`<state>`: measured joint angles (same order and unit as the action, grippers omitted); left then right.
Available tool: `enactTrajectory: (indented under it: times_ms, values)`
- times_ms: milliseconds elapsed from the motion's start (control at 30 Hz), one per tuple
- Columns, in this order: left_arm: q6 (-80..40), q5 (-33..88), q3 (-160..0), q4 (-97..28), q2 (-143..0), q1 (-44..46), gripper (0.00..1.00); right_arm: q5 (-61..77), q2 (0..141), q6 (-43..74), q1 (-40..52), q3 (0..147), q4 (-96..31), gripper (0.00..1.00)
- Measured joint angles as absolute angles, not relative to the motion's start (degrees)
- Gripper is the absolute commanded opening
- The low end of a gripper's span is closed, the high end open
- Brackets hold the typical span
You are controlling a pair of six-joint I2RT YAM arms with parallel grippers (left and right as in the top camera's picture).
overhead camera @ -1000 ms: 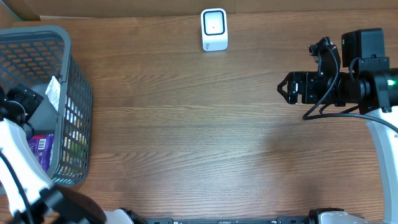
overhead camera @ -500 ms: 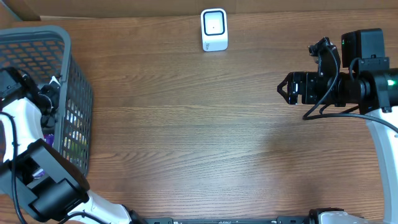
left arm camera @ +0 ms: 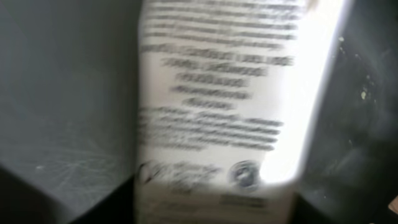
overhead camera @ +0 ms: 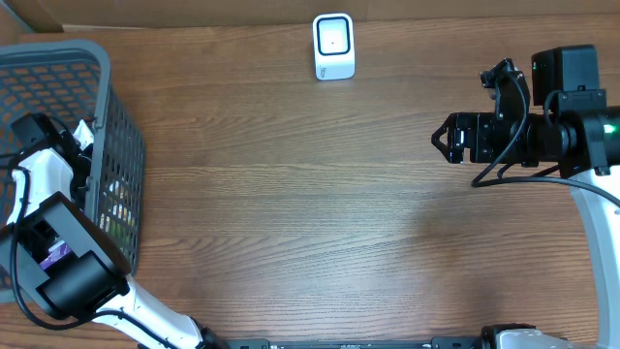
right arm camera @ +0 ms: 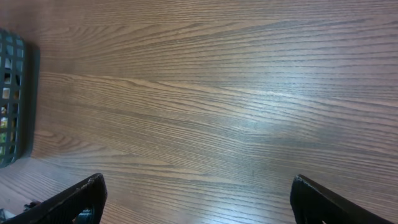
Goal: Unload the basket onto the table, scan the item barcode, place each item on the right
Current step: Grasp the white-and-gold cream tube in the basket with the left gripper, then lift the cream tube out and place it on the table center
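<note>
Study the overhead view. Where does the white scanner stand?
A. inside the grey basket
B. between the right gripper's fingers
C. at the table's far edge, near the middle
C: the white scanner stands on wood at the far edge, apart from the grey basket and the right gripper.

White packet print blurred, unreadable; left hand half hidden in basket.

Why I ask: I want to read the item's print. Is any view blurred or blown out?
Left wrist: the white printed package fills the frame, blurred, text unreadable, right edge blown out. Overhead: sharp, evenly lit. Right wrist: sharp, mild sheen on the table.
</note>
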<state>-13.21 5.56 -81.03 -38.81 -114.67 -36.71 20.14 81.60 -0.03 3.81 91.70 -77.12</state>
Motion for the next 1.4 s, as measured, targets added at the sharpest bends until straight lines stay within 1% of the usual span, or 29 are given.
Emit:
enactTrajectory:
  times_ms: [33, 67, 233, 333, 467, 600, 800, 967, 1033, 1133, 1267, 1400]
  values:
    - [-13.02, 5.34, -81.03, -39.0, -114.67, -36.71, 0.11, 20.18, 81.6, -0.03, 3.81, 91.7, -77.12, 0.95]
    - [-13.1, 5.65, -81.03, -39.18, -114.67, -36.71, 0.04, 20.16, 81.6, -0.03, 3.79, 91.7, -77.14, 0.95]
    - [-13.23, 6.0, -82.37, -41.5, -114.67, -36.47, 0.04, 20.18, 81.6, -0.03, 3.79, 91.7, -77.12, 0.95]
    - [-13.21, 6.0, -83.99, -44.91, -114.67, -36.45, 0.04, 20.16, 81.6, -0.03, 3.81, 91.7, -77.14, 0.95]
    - [-13.17, 5.85, -90.87, -53.52, -114.65, -36.45, 0.04, 20.16, 81.6, -0.03, 3.81, 91.7, -77.1, 0.95]
    - [-13.17, 5.34, -102.21, -63.13, -113.4, -36.45, 0.04, 20.14, 81.6, -0.03, 3.81, 91.7, -77.14, 0.95]
    - [-13.15, 5.02, -118.87, -75.22, -105.12, -36.45, 0.04, 20.16, 81.6, -0.03, 3.79, 91.7, -77.14, 0.95]
    - [-12.82, 7.46, -125.05, -79.75, -96.16, -34.65, 0.04, 20.16, 81.6, -0.01, 3.81, 91.7, -77.17, 0.95]
    - [-12.03, 8.8, -125.73, -80.05, -92.71, -31.83, 0.04, 20.16, 81.6, -0.03, 3.79, 91.7, -77.12, 0.95]
    - [-11.57, 10.46, -126.19, -81.91, -89.34, -24.47, 0.04, 20.16, 81.6, -0.03, 3.79, 91.7, -77.14, 0.95]
    - [-11.68, 11.62, -125.27, -83.85, -89.45, -11.7, 0.04, 20.16, 81.6, -0.03, 3.81, 91.7, -77.12, 0.95]
    - [-14.2, 10.09, -120.2, -83.83, -92.33, 1.56, 0.04, 20.16, 81.6, -0.05, 3.79, 91.7, -77.12, 0.95]
